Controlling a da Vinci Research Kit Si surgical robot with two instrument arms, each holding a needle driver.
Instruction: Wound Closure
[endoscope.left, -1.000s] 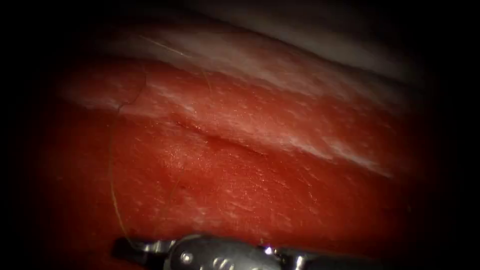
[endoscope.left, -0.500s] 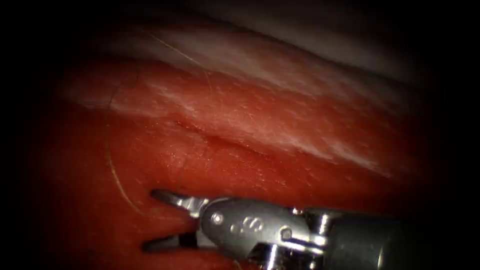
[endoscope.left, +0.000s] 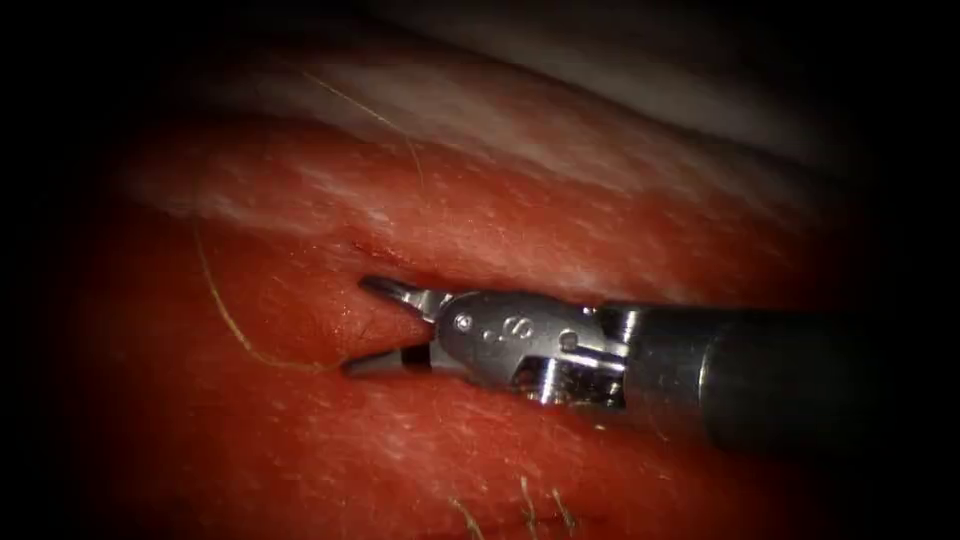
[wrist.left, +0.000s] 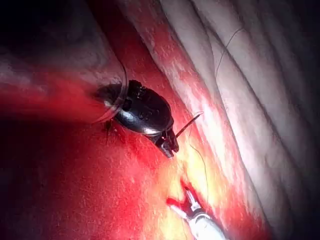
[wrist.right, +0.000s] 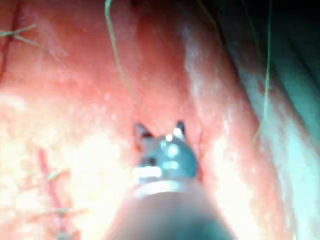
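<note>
The right tool (endoscope.left: 352, 325) comes in from the endoscope view's right with its long shaft lying nearly level, tip pointing left. Its two jaws are spread apart and hold nothing; the upper one lies at the left end of the cut (endoscope.left: 420, 282), the lower one rests on the tissue (endoscope.left: 300, 440) just below it. The same tool, jaws parted, shows in the right wrist view (wrist.right: 159, 129) and in the left wrist view (wrist.left: 184, 200).

One thread (endoscope.left: 225, 310) runs as a thin pale curve on the tissue left of the cut, its long axis going down and to the right until it ends at the lower jaw's tip; whether it touches the jaw cannot be told. A second fine strand crosses the pale upper band of tissue. A few short cut thread ends (endoscope.left: 525, 500) stick up near the bottom edge.

The left tool (wrist.left: 169, 146) is seen in its own wrist view, a dark rounded head pointing down at the tissue. A thin dark sliver juts from its tip; whether this is the needle, and whether the jaws grip it, cannot be made out.
</note>
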